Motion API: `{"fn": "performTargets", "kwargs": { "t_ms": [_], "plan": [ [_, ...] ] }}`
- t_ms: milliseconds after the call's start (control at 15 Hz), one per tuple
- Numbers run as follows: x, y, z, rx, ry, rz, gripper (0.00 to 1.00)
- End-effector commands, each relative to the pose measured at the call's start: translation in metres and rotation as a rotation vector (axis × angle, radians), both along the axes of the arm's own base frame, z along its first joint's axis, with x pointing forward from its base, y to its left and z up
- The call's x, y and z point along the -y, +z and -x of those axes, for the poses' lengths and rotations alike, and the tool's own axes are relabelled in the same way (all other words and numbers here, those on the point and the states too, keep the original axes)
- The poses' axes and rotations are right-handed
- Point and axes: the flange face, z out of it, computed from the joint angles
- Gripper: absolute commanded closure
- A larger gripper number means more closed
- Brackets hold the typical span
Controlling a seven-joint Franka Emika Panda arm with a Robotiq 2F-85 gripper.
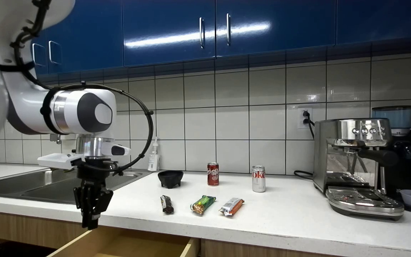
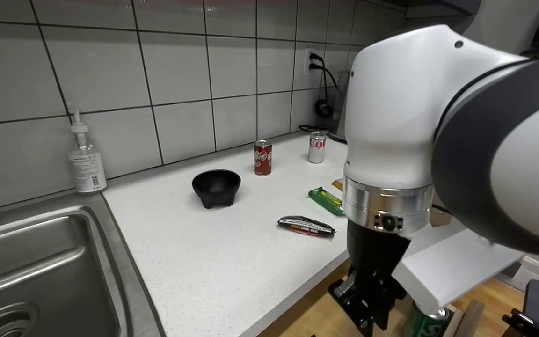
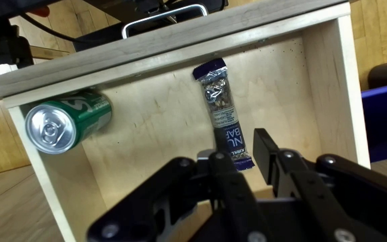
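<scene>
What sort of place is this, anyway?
Most likely a kitchen or break room, though whose is unclear: it has a metal sink, an espresso machine and blue overhead cabinets.

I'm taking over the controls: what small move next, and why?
Perhaps open the hand wider: nothing sits in its narrow gap, and in the wrist view one finger hides part of the bar lying in the drawer below.

Beneath the hand [image 3: 242, 144], an open drawer [image 3: 146, 117] offers room either side of a nut bar [image 3: 225, 112]. A green can [image 3: 74, 118] blocks one front corner, side walls [image 3: 331, 90] bound the space, and the surface's edge [image 2: 297, 298] runs nearby.
</scene>
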Motion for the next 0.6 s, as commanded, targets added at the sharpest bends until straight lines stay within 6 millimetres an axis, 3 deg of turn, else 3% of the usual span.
{"fn": "performTargets", "kwargs": {
  "t_ms": [0,533],
  "plan": [
    [0.011,0.021,-0.009,0.037,-0.011,0.020,0.93],
    [0.039,0.038,-0.048,0.073,0.065,0.055,0.93]
  ]
}}
